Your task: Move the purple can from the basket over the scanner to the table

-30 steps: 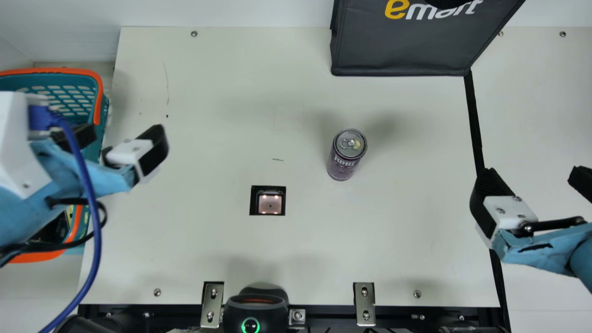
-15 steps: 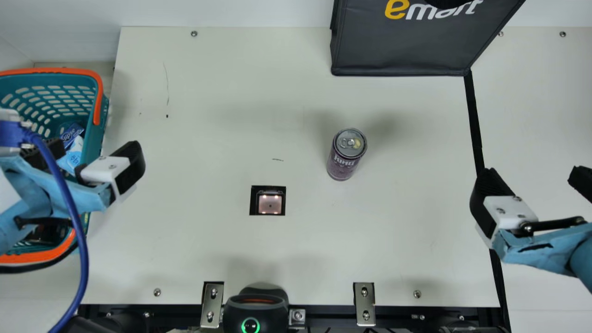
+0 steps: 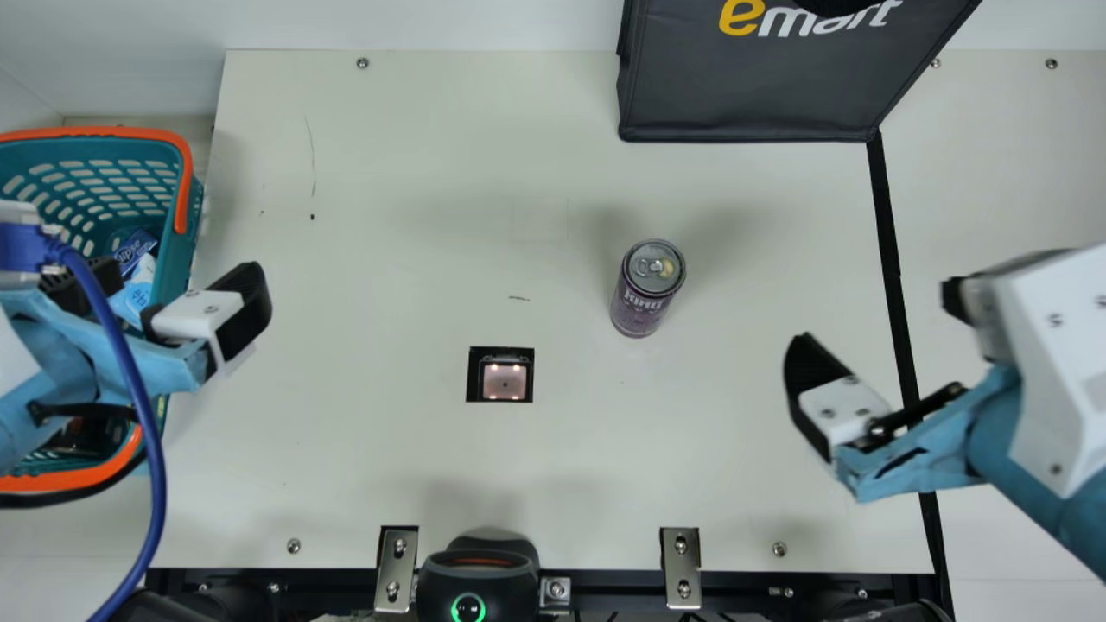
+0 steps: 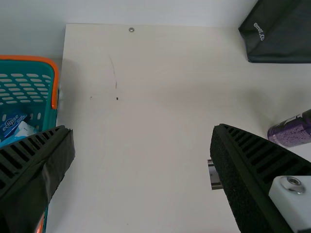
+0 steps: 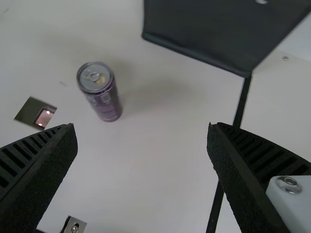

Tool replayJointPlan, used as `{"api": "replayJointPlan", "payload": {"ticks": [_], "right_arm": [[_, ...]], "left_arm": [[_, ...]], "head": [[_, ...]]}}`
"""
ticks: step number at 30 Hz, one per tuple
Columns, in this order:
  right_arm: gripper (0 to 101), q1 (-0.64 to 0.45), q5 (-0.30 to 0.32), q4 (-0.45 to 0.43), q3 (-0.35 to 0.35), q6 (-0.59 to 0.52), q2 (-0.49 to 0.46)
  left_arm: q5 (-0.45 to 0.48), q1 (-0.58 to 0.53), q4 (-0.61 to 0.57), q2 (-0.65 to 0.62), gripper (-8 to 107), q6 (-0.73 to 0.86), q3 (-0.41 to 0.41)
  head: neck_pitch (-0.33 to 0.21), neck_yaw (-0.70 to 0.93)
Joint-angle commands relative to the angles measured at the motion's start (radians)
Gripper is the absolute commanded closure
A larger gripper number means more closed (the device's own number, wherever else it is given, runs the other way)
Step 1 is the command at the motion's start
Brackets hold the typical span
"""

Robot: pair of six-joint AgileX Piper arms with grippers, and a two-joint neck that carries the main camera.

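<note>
Purple can (image 3: 640, 302) stands between scanner (image 3: 504, 381) and table's (image 3: 389, 216) right edge, probably parked post-scan; left gripper (image 4: 141, 128), right gripper (image 5: 141, 125) both spread apart.

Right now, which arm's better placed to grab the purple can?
Right, I'd say: right jaws stand open nearer the upright purple can; left jaws are by the teal basket.

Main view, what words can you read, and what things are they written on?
"emart": on the black bag, a yellow e and then white letters.
"ING": on the purple can, in white; the letter before it is unclear, and the smaller print is too tiny to read.
"pse": the end of a word on the blue packet in the basket; I can't be sure of the start.
The light blue packet has marks too small to read.
</note>
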Motion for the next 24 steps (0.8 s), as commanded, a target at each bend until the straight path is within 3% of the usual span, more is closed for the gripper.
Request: {"api": "replayJointPlan", "payload": {"ticks": [1, 9, 20, 24], "right_arm": [[6, 0.017, 0.0, 0.013, 0.007, -0.03, 0.015], [6, 0.066, 0.0, 0.041, 0.015, -0.022, 0.107], [6, 0.16, 0.0, 0.025, -0.037, 0.164, 0.251], [6, 0.2, -0.026, 0.004, -0.041, 0.238, 0.299]], "left_arm": [[0.0, 0.0, 0.0, 0.0, 9, 0.0, 0.0], [0.0, 0.0, 0.0, 0.0, 9, 0.0, 0.0], [0.0, 0.0, 0.0, 0.0, 9, 0.0, 0.0], [0.0, 0.0, 0.0, 0.0, 9, 0.0, 0.0]], "head": [[-0.03, 0.002], [-0.03, 0.002], [-0.03, 0.002], [-0.03, 0.002]]}}
